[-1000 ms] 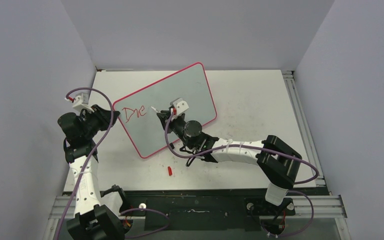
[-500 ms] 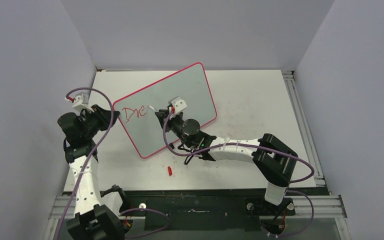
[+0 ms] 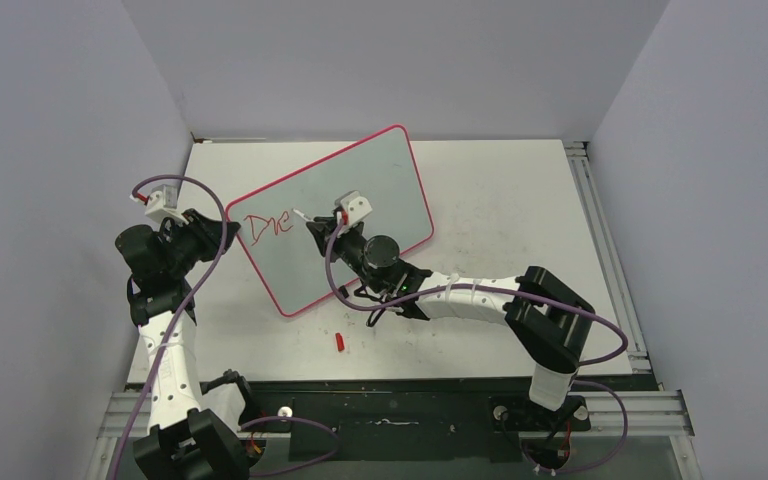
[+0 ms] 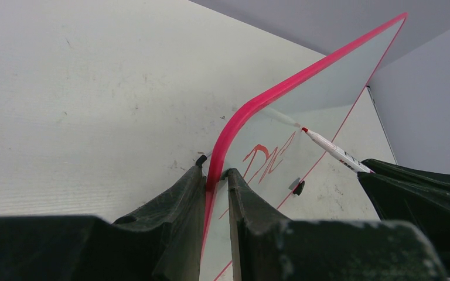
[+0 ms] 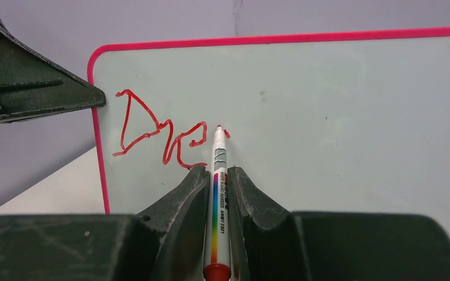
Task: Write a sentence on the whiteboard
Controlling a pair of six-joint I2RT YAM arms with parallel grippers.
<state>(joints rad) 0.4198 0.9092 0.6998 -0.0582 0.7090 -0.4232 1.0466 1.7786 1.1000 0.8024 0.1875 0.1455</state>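
The left fingers (image 4: pixel 179 202) clench the board's (image 3: pixel 385 175) edge; the right fingers (image 5: pixel 181 199) clamp a marker (image 5: pixel 219 155), its tip at the board beside red letters (image 5: pixel 122 123).

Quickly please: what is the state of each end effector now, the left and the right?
Left end effector: closed on the rim of the whiteboard.
Right end effector: closed on the marker.

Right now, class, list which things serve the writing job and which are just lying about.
In use: glossy grey-white whiteboard with red-pink rim, clamped by left gripper; white red-tipped marker in right gripper.
Lying about: small red piece on the white table.
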